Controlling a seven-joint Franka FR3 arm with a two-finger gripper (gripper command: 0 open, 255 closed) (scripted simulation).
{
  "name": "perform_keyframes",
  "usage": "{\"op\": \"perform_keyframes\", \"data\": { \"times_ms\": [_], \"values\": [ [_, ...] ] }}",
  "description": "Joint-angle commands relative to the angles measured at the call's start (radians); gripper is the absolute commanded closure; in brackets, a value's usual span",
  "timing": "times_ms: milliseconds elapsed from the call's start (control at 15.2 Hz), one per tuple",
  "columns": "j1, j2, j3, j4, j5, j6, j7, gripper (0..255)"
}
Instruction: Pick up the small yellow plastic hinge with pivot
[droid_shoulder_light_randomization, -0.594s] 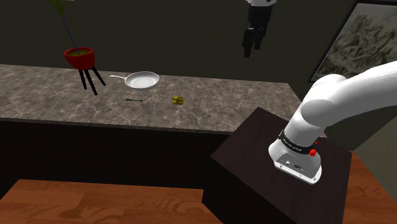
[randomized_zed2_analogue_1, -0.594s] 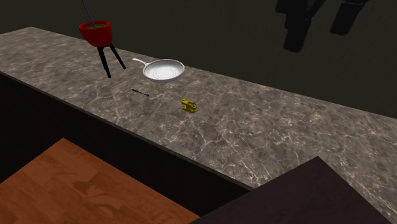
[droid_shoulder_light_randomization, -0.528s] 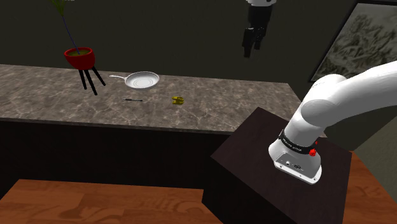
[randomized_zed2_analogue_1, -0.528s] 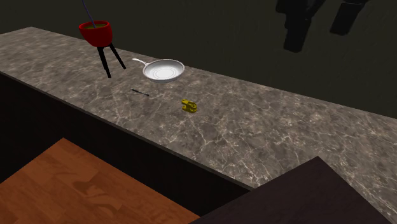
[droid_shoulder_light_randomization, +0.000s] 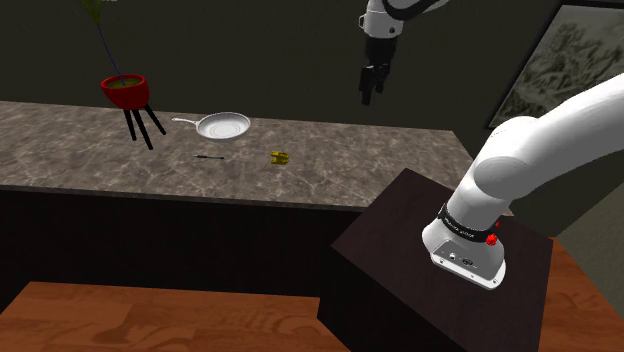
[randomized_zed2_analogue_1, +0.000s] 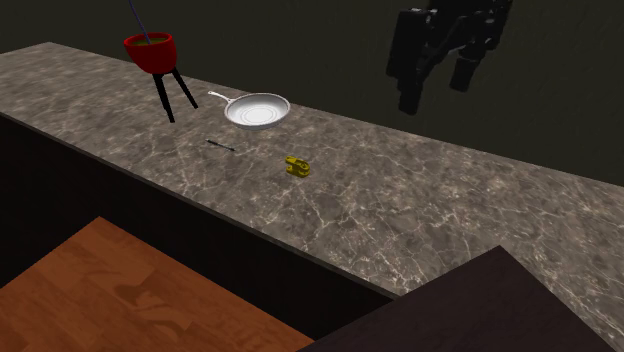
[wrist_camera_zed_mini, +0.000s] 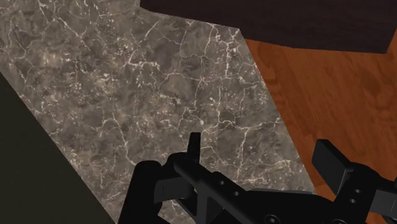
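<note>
The small yellow hinge (droid_shoulder_light_randomization: 280, 157) lies on the dark marble counter (droid_shoulder_light_randomization: 90, 150), near its middle; in the second exterior view the hinge (randomized_zed2_analogue_1: 297, 166) sits just in front of a pan. My black gripper (droid_shoulder_light_randomization: 370, 86) hangs high in the air above the counter, well to the shoulder view's right of the hinge. In the second exterior view the gripper (randomized_zed2_analogue_1: 436, 91) is up and to the right of the hinge, its fingers apart. From the wrist the gripper (wrist_camera_zed_mini: 262, 156) is open with nothing between its fingers, over bare marble (wrist_camera_zed_mini: 127, 95).
A pale frying pan (droid_shoulder_light_randomization: 222, 126) rests behind the hinge. A red pot (droid_shoulder_light_randomization: 125, 90) on black legs stands at the counter's far left. A thin dark stick (droid_shoulder_light_randomization: 210, 157) lies left of the hinge. My dark stand (droid_shoulder_light_randomization: 420, 250) and wooden floor (wrist_camera_zed_mini: 337, 83) are below.
The gripper has swung toward the shoulder view's left and come down a little, closer to the hinge. Nothing on the counter has moved.
</note>
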Motion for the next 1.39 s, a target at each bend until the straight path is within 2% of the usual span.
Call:
{"op": "perform_keyframes", "data": {
  "times_ms": [0, 660, 1320],
  "values": [
    [0.008, 0.073, -0.011, 0.004, 0.002, 0.076, -0.027, 0],
    [0.040, 0.455, -0.056, 0.111, 0.046, 0.366, -0.193, 0],
    [0.043, 0.851, -0.035, 0.352, 0.140, 0.528, -0.370, 0]
  ]
}}
